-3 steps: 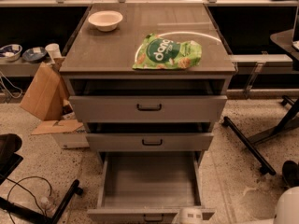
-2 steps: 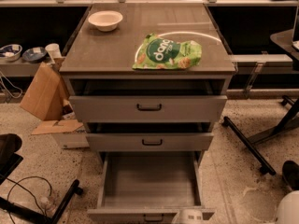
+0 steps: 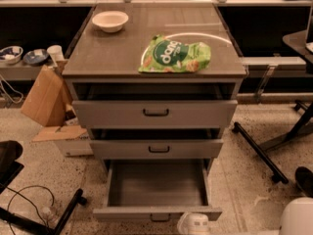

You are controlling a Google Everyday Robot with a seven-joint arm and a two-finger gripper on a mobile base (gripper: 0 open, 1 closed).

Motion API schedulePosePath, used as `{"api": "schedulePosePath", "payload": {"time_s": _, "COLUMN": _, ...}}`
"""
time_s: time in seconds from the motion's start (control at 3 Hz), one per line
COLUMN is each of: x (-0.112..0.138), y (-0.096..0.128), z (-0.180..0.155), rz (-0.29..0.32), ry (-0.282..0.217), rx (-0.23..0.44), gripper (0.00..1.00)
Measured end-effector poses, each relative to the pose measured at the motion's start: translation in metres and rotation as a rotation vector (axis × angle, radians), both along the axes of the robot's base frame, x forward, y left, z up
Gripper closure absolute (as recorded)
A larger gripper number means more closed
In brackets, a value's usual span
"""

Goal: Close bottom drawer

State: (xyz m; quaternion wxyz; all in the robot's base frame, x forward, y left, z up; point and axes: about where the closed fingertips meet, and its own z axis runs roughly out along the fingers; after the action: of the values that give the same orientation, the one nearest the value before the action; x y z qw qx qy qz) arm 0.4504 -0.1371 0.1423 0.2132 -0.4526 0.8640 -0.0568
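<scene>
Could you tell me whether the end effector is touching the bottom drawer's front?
Cannot tell. The camera view shows the end effector low in frame, overlapping the front of the open bottom drawer; neither contact nor gap is plain.

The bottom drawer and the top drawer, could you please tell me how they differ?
The bottom drawer is pulled far out, its tray showing; the top drawer is out only slightly. The bottom drawer's front is shallow, while the top drawer's is much taller. Both are grey with a small black bar handle. The gripper sits just before the bottom drawer's front, at the view's lower edge.
</scene>
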Motion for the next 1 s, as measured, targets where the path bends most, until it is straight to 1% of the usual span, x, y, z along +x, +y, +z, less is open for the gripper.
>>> {"api": "schedulePosePath", "payload": {"time_s": 0.33, "x": -0.001, "y": 0.000, "z": 0.000, "rz": 0.000, "ry": 0.000, "rx": 0.000, "gripper": 1.00}}
{"api": "schedulePosePath", "payload": {"time_s": 0.67, "x": 0.044, "y": -0.011, "z": 0.011, "rz": 0.031, "ry": -0.062, "rx": -0.060, "gripper": 1.00}}
{"api": "schedulePosePath", "payload": {"time_s": 1.0, "x": 0.042, "y": -0.012, "z": 0.011, "rz": 0.031, "ry": -0.062, "rx": -0.060, "gripper": 1.00}}
